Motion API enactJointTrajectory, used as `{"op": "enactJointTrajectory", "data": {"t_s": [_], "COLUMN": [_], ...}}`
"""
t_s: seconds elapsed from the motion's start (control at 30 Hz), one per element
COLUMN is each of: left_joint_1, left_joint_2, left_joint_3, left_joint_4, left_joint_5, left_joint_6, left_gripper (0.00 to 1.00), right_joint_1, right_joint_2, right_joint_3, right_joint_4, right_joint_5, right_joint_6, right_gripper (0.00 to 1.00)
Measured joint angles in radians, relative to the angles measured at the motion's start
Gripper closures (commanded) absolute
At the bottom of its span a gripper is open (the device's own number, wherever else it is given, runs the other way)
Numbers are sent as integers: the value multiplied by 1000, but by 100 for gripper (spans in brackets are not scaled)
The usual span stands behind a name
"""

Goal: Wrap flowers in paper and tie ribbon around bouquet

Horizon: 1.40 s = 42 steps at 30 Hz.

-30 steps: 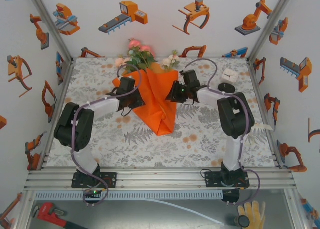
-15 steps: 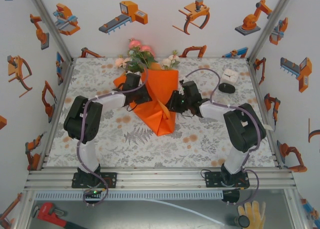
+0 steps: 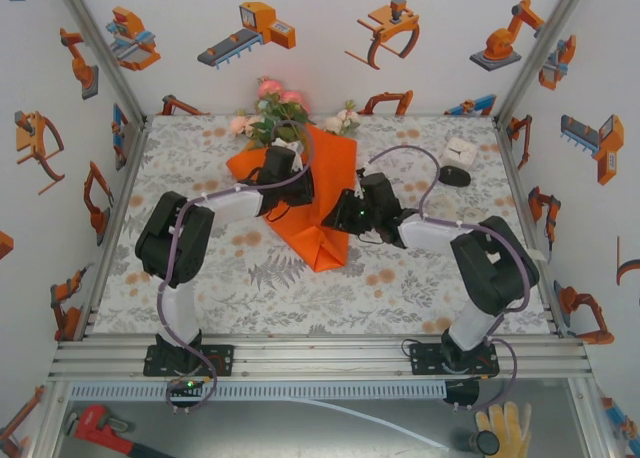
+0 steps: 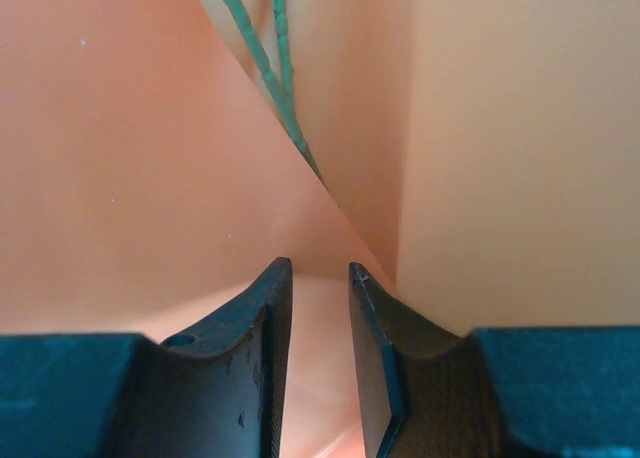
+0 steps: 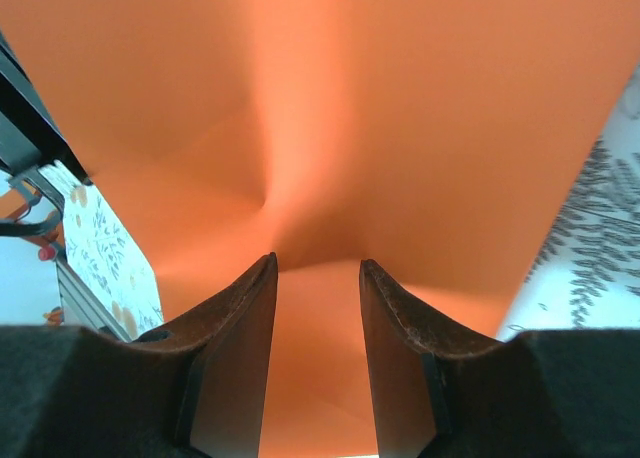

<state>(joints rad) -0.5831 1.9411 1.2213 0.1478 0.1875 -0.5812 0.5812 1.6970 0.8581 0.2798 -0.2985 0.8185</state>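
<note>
We see the left gripper [image 4: 320,268] and right gripper [image 5: 318,263], jaws narrowly parted on each, tips against the paper [image 3: 330,228] folded over the flowers [image 3: 275,103].

We see the bench [image 3: 280,298] brightly and evenly lit with faint shadows, while the left wrist view washes the paper [image 4: 120,158] to pale peach.

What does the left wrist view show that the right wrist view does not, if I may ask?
The left wrist view has thin green flower stems running down into the fold where two paper walls meet. The right wrist view has patches of the floral cloth at both sides. Both share the orange paper close behind the fingers of the left gripper and right gripper, jaws apart.
</note>
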Motion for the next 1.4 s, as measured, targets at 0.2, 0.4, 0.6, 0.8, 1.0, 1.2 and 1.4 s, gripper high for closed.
{"op": "enactJointTrajectory", "data": {"t_s": [0.2, 0.4, 0.6, 0.8, 1.0, 1.2, 1.4], "left_joint_1": [53, 105, 97, 75, 75, 75, 82], "left_joint_2": [-110, -392, -420, -135, 145, 222, 216], "left_joint_3": [-2, -7, 8, 138, 320, 327, 275], "left_joint_4": [-71, -202, -238, -275, -266, -256, -203], "left_joint_5": [-63, -183, -107, -56, 13, 7, 6], "left_joint_6": [16, 30, 35, 16, -13, -34, -34], "left_gripper": [58, 56, 51, 53, 57, 58, 59], "right_joint_1": [29, 39, 78, 104, 104, 111, 119], "right_joint_2": [83, 146, 156, 169, 190, 177, 38], "right_joint_3": [35, 80, 82, 82, 90, 84, 31], "right_joint_4": [22, 26, 33, 34, 56, 59, 20], "right_joint_5": [-4, -24, -47, -53, -76, -72, -37], "right_joint_6": [13, 16, 16, 8, 9, 5, -34], "right_gripper": [60, 61, 61, 61, 61, 60, 59]}}
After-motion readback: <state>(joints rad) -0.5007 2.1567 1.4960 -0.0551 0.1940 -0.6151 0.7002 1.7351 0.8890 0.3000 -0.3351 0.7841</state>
